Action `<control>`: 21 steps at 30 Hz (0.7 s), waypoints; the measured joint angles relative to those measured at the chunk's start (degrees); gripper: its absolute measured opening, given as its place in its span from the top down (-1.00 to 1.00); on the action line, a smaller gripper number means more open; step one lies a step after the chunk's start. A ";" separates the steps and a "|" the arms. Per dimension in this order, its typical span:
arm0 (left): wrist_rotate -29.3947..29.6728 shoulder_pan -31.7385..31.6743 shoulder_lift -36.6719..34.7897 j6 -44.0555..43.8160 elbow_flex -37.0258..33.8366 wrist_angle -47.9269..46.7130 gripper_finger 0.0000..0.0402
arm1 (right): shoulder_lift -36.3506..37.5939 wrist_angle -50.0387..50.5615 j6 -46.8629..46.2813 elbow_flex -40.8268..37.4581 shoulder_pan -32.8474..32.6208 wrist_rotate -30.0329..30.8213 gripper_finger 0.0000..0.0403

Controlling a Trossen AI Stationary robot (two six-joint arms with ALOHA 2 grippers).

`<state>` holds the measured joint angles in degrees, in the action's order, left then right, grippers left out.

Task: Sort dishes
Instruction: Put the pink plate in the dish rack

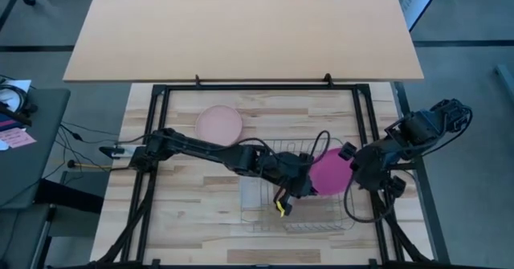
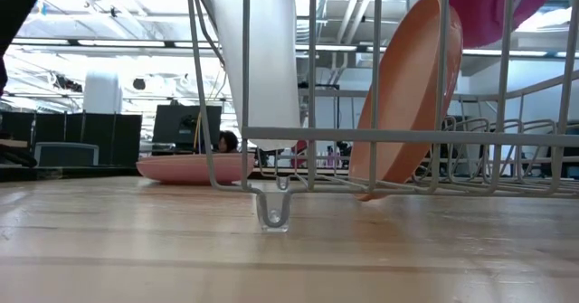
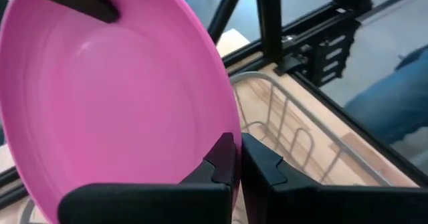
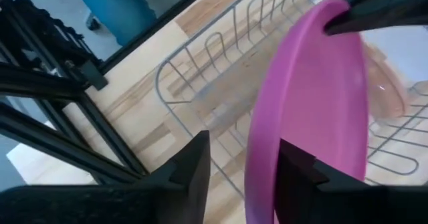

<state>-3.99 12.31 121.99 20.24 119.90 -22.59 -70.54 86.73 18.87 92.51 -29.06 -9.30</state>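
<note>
We find the left gripper (image 3: 237, 164) pinching the magenta plate (image 3: 120, 97) rim, the right gripper (image 4: 242, 160) parted astride it; we advise lowering squarely into the wire rack (image 1: 309, 213).

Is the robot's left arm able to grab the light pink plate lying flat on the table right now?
Probably not yet: the left gripper is shut on the magenta plate over the wire rack. The pale pink plate lies uncovered.

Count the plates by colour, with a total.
Magenta pink plate, clamped at its rim by the left gripper, between the right gripper's open fingers: 1
Pale pink plate, flat on the table: 1
Orange-tan plate, leaning in the wire rack: 1
Total: 3
</note>
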 joint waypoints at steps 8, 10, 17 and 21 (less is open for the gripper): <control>-1.15 -0.06 -0.01 3.03 3.56 -8.69 1.00 | 0.10 1.37 0.99 0.00 0.02 -0.95 0.38; -2.40 0.21 -0.02 3.94 4.30 -10.19 1.00 | 0.00 1.74 2.06 0.00 0.13 -1.33 0.42; -3.25 0.75 -0.02 5.77 4.56 -12.25 1.00 | 0.00 2.24 3.50 0.00 0.72 -2.27 0.62; -2.32 0.76 -0.02 6.28 4.56 -12.25 1.00 | 0.00 1.19 3.60 0.00 0.70 -2.40 0.72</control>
<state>-6.30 13.06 121.97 26.52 124.46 -34.84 -70.54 87.92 22.48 92.51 -28.36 -11.70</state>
